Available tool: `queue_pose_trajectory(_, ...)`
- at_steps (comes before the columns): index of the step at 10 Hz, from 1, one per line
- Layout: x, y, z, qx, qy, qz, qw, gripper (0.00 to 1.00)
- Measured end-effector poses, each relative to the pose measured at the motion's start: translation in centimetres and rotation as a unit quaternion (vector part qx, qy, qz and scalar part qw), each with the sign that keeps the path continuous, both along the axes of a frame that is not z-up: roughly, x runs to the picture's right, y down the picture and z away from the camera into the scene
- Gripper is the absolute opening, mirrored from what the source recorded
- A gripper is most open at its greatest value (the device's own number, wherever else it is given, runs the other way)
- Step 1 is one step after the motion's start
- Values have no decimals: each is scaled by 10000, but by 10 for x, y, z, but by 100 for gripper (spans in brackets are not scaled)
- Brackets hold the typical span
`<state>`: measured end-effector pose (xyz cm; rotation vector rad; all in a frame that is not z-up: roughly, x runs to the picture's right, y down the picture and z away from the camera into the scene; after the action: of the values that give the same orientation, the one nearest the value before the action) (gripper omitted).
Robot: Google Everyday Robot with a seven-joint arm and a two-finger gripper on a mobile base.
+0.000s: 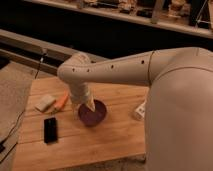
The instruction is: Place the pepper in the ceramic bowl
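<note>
The small orange pepper (62,101) lies on the wooden table (105,145), left of the purple ceramic bowl (98,120). My gripper (90,106) hangs from the bent white arm and points down over the bowl, just right of the pepper. It stands open with nothing in it. The arm's wrist hides part of the bowl's left edge.
A pale cream block (45,103) sits left of the pepper. A black flat device (50,130) lies near the table's front left. A small white object (140,111) stands right of the bowl, beside the robot's large white body (180,115). Cables run off the left edge.
</note>
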<state>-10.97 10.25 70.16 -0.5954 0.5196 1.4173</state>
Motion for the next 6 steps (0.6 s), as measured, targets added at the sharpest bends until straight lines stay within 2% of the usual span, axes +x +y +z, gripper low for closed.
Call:
queue_pose_trajectory(2, -14, -4, 0, -7, -168, -77, 9998, 65)
queue_pose_trajectory(6, -86, -22, 8, 135, -660, -137, 9976, 65)
